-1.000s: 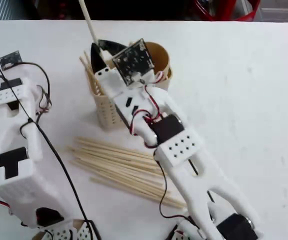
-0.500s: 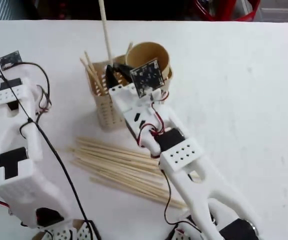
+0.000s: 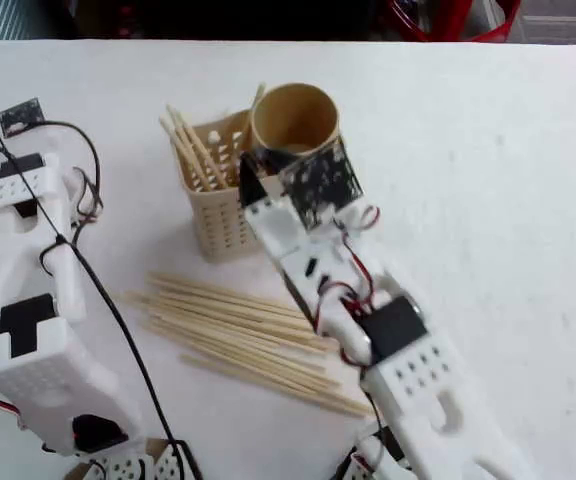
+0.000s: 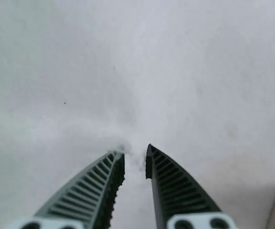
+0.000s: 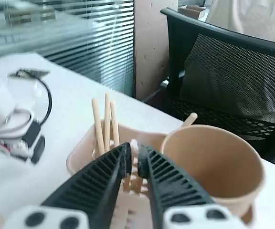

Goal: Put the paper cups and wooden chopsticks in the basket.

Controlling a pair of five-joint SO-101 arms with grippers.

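Observation:
A cream perforated basket (image 3: 218, 225) stands upright on the white table, with a few wooden chopsticks (image 3: 193, 150) sticking out of it. A tan paper cup (image 3: 293, 115) sits against its far right side. My right gripper (image 3: 251, 170) hovers just in front of the basket rim with nothing between its fingers. From the right wrist, the gripper (image 5: 133, 149) is shut, with the chopsticks (image 5: 106, 121), basket (image 5: 82, 152) and cup (image 5: 214, 162) right beyond it. A pile of several chopsticks (image 3: 238, 330) lies on the table in front of the basket. My left gripper (image 4: 134, 153) is shut over bare table.
The left arm (image 3: 23, 300) lies folded along the table's left side with a black cable running across it. A black mesh chair (image 5: 223, 71) and window blinds (image 5: 80, 33) stand beyond the table's far edge. Open table lies to the right of the basket.
The right gripper held one chopstick upright over the basket; that chopstick now stands in the basket and the gripper has let go and drawn back toward the front right.

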